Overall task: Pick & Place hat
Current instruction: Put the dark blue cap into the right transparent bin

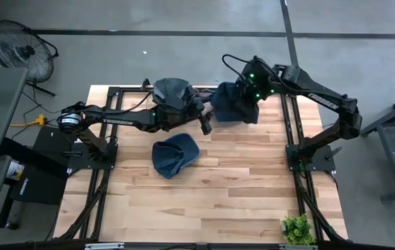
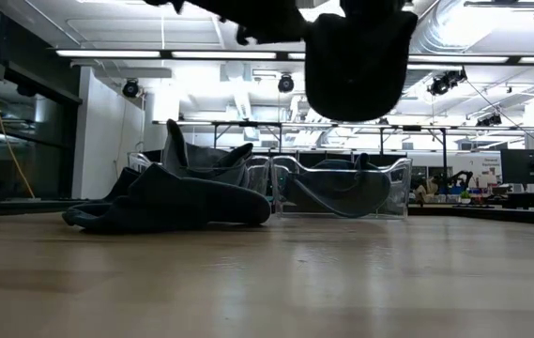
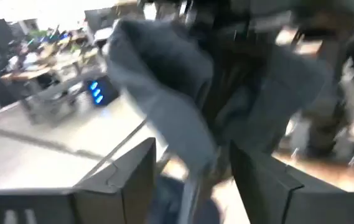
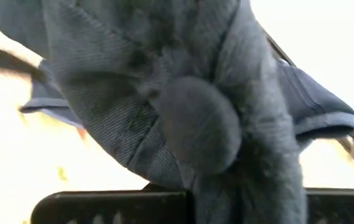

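Note:
Four dark blue denim hats show. One hat (image 1: 174,154) (image 2: 168,201) lies flat on the wood table near its middle. A second hat (image 1: 172,91) sits in a clear bin (image 2: 212,176) at the far edge. The third hat (image 1: 233,104) (image 2: 356,58) (image 4: 183,93) hangs from my right gripper (image 1: 250,85) above the table's far side and fills the right wrist view. My left gripper (image 1: 205,126) (image 3: 192,186) is open just left of that hanging hat, which shows blurred ahead of its fingers (image 3: 133,180). It touches nothing that I can see. My right gripper is shut on the third hat from above, at the hat's upper part (image 1: 244,94). The bunched cloth (image 4: 195,134) hides the fingers, so which part they have cannot be told. The hat is lifted clear and hangs slack below the gripper.
A second clear bin (image 2: 342,186) with the fourth hat in it stands at the far edge beside the first. A small green plant (image 1: 297,228) sits at the near right corner. Bare wood (image 1: 239,187) spans the table's near half. A fan (image 1: 18,47) stands off the table's far left.

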Available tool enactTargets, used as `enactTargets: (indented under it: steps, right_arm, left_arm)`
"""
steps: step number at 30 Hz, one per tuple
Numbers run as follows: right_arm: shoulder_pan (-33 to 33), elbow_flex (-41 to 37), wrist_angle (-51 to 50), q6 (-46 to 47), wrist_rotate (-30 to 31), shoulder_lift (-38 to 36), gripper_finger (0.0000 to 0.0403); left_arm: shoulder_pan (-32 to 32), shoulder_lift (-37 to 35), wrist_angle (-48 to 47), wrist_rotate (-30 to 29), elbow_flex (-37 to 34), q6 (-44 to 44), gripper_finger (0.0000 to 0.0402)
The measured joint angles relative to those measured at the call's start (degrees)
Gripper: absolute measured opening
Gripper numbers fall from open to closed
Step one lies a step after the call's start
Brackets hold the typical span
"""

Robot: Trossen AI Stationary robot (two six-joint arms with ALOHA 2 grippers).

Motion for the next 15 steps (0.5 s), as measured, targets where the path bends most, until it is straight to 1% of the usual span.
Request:
enactTargets:
  steps: [4,6,9,11,13,15]
  right_arm:
    - [-2.38,0.0,-2.85,-1.97,0.6,0.0,0.0001]
    - [-3.82,-0.02,-4.04,-3.55,0.57,0.0,0.0001]
    - [-6.34,-0.02,-4.62,-6.56,-0.81,0.0,0.0001]
    - [-8.45,-0.02,-4.81,-8.84,-2.72,0.0,0.0001]
    - [-11.04,-0.02,-4.73,-11.87,-5.53,0.0,0.0001]
    - [-13.78,-0.02,-4.38,-14.1,-8.3,0.08,0.0]
  left_arm:
    - [-0.11,-4.05,-5.89,-6.06,0.19,2.4,0.0211]
    - [-0.1,-5.71,-10.82,-9.27,0.06,2.58,0.0212]
    - [0.4,-7.6,-15.49,-10.96,-0.08,2.37,0.0213]
    - [1.39,-9.56,-18.9,-9.04,-0.1,0.52,0.0213]
    - [3.22,-11.78,-22.56,-4.44,-0.69,-2.58,0.0213]
    - [5.21,-12.18,-22.34,0.75,-1.09,-5.29,0.0213]
